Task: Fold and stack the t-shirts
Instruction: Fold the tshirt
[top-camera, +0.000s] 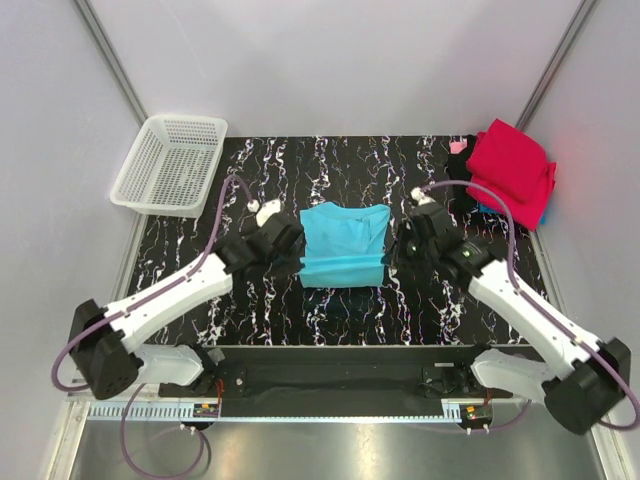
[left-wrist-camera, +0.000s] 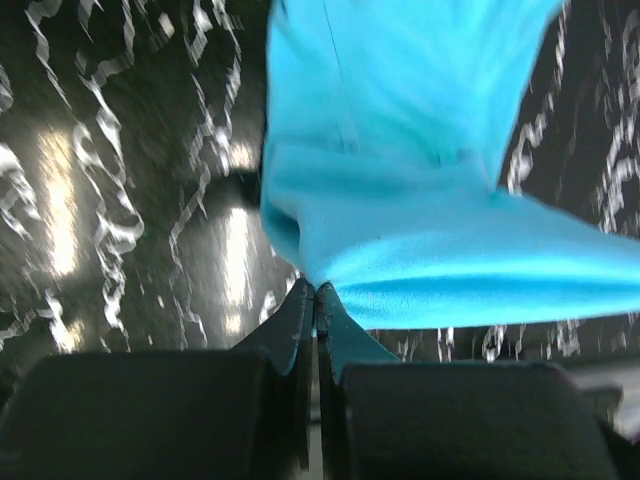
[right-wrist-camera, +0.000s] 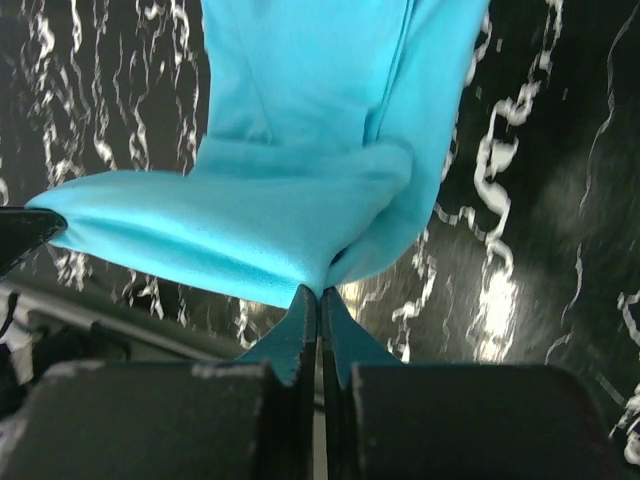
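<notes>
Turquoise cloth fills both wrist views. Nearest the bases, the left gripper (left-wrist-camera: 316, 296) has its jaws pressed together on a pinch of the turquoise t-shirt (top-camera: 345, 240) at its near corner. The right gripper (right-wrist-camera: 320, 297) is clamped the same way on the opposite near corner. Seen from above, they sit at about 8 and 4 o'clock of the shirt, and the hem between them is raised into a soft roll.

The rest of the shirt lies flat on the black marbled table (top-camera: 330, 325), roughly at its centre.

It looks light and limp. The cloth sags and creases between the two pinches, so it will likely follow wherever the corners lead and droop in the middle. The corners of the hem are the sensible holds, kept level with each other so the fold line stays straight. Thin fabric may slip from a shallow pinch.

Farther off, at about 1 o'clock on the table, a crimson t-shirt (top-camera: 512, 165) tops a pile, with pink cloth (top-camera: 458, 147) and blue cloth (top-camera: 488, 209) peeping from beneath. At 11 o'clock, well apart, sits a white mesh basket (top-camera: 131, 158).
</notes>
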